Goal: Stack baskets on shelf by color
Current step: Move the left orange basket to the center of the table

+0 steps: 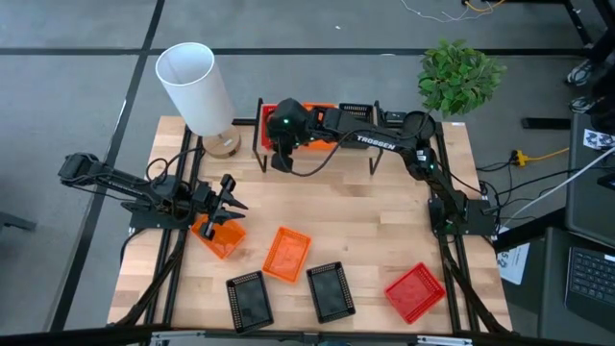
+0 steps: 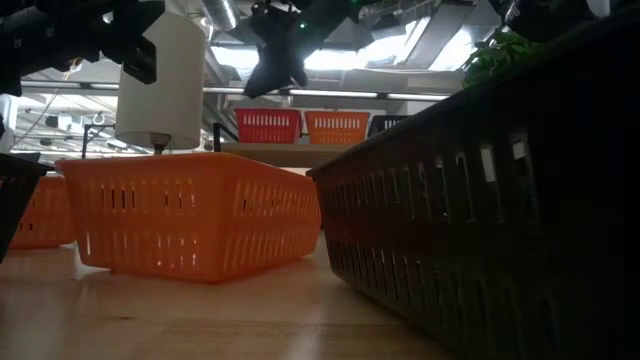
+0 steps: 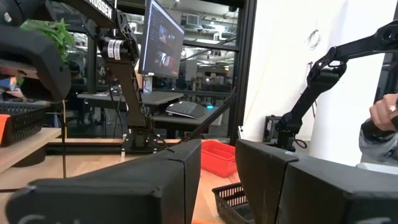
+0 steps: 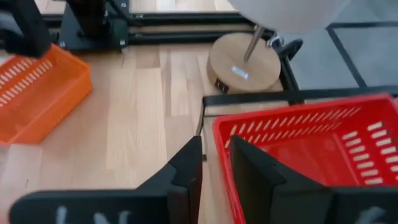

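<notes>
On the shelf (image 1: 404, 144) at the table's far side stand a red basket (image 1: 270, 119), an orange basket (image 1: 323, 132) and a black basket (image 1: 357, 112); they also show side by side in the low view, with the red basket (image 2: 268, 125) on the left. My right gripper (image 4: 216, 146) hovers just above the red basket's (image 4: 311, 149) end wall, fingers a little apart and touching nothing. My left gripper (image 1: 233, 195) is open and level above an orange basket (image 1: 219, 234) that rests flat on the table.
On the near half of the table lie another orange basket (image 1: 286, 253), two black baskets (image 1: 250, 300) (image 1: 330, 290) and a red basket (image 1: 415, 291). A white lamp (image 1: 197, 88) stands at the far left beside the shelf, and a potted plant (image 1: 459, 75) at the far right. A person's hand (image 3: 384, 112) shows beyond the table.
</notes>
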You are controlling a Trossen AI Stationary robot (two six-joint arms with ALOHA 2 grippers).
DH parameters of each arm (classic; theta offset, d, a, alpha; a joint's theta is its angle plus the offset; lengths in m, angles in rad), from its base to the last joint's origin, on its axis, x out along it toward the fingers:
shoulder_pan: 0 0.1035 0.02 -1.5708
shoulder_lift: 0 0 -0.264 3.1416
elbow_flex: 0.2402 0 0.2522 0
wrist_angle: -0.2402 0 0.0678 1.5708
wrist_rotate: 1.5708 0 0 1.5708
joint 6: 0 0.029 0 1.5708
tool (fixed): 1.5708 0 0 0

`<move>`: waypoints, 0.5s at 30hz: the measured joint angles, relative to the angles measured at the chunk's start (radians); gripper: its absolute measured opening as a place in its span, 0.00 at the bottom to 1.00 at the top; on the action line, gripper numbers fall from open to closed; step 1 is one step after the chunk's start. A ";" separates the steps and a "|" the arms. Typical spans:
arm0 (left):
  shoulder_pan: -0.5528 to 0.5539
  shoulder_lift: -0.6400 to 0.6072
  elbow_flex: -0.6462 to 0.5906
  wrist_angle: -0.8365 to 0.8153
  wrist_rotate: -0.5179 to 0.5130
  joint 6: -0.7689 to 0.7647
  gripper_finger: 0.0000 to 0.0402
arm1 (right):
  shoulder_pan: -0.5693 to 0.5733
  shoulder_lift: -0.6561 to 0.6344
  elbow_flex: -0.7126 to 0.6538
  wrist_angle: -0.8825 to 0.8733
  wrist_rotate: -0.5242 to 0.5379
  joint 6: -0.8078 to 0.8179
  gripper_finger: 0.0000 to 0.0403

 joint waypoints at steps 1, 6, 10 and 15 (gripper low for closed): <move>0.000 0.000 0.000 0.000 0.000 0.000 0.23 | 0.001 -0.002 0.000 0.003 -0.002 -0.003 0.21; 0.000 0.000 0.000 0.000 0.000 0.000 0.23 | 0.010 -0.057 0.000 -0.135 -0.006 -0.022 0.21; 0.000 0.000 0.000 -0.003 0.002 -0.001 0.23 | 0.014 -0.095 0.002 -0.342 0.006 0.029 0.21; 0.000 0.000 0.000 -0.004 0.002 -0.003 0.23 | 0.036 -0.106 0.001 -0.602 0.009 0.112 0.21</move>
